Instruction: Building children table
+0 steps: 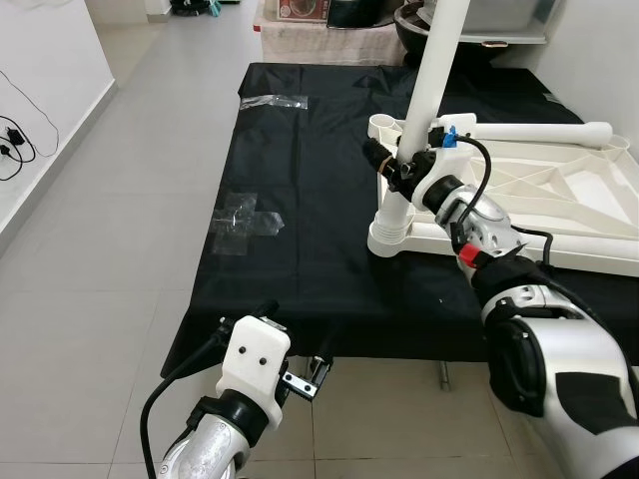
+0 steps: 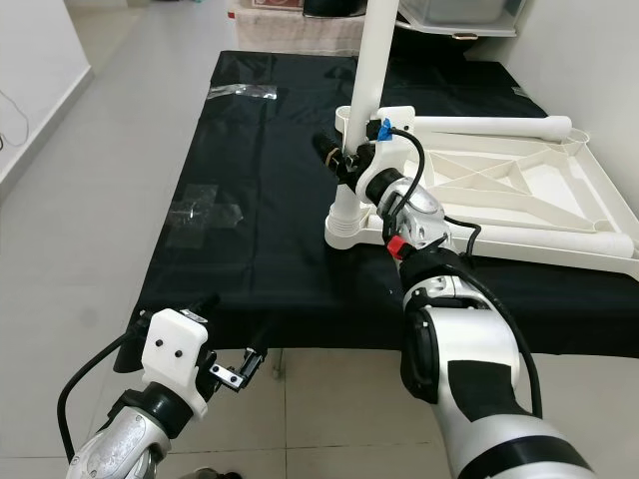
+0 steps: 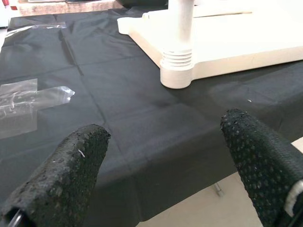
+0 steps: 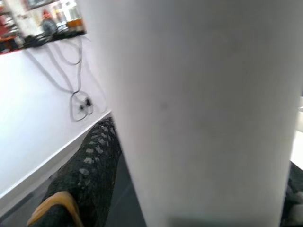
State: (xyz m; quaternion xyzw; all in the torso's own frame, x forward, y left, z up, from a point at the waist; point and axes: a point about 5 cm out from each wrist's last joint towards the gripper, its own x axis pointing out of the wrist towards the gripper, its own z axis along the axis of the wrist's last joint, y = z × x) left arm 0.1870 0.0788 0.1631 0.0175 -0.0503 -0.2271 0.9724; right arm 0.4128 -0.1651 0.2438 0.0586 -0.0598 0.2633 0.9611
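On the black cloth, the right gripper is open around the upright leg, seemingly seated in the tabletop corner; left gripper spread, low.

You see a pale grey tiled floor, a white wall with black cables at left.

White table top upside down on black cloth; one leg upright in corner socket.
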